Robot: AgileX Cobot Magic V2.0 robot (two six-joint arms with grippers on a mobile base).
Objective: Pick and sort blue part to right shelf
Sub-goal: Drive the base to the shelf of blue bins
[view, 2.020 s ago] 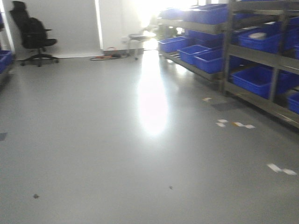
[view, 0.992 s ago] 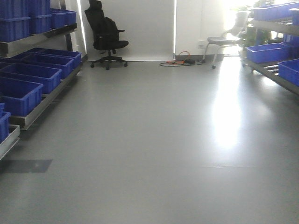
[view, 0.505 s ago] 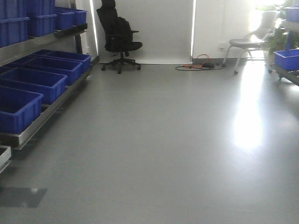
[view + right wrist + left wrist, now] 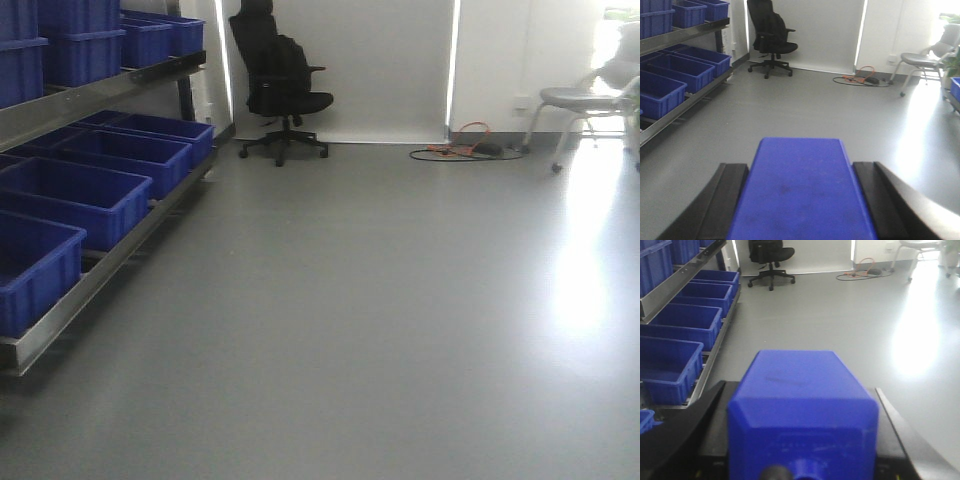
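In the left wrist view a blue part (image 4: 801, 405) fills the space between the black fingers (image 4: 710, 415) of my left gripper (image 4: 799, 390), which is shut on it; its little round knob points toward the camera. A second blue part (image 4: 800, 192) is clamped in my right gripper (image 4: 800, 167), black fingers (image 4: 730, 195) pressing on both its sides. The right shelf is out of the front view. Only a corner of a blue bin (image 4: 955, 89) shows at the far right of the right wrist view.
A steel rack (image 4: 100, 270) with large blue bins (image 4: 75, 195) runs along the left. A black office chair (image 4: 280, 85) stands at the back wall. A grey chair (image 4: 590, 100) and floor cables (image 4: 465, 150) are at the back right. Grey floor (image 4: 380, 300) lies ahead.
The front view has swung left. The right shelf slid out of frame on the right, the left rack came in and grew, and the black chair shifted rightward.
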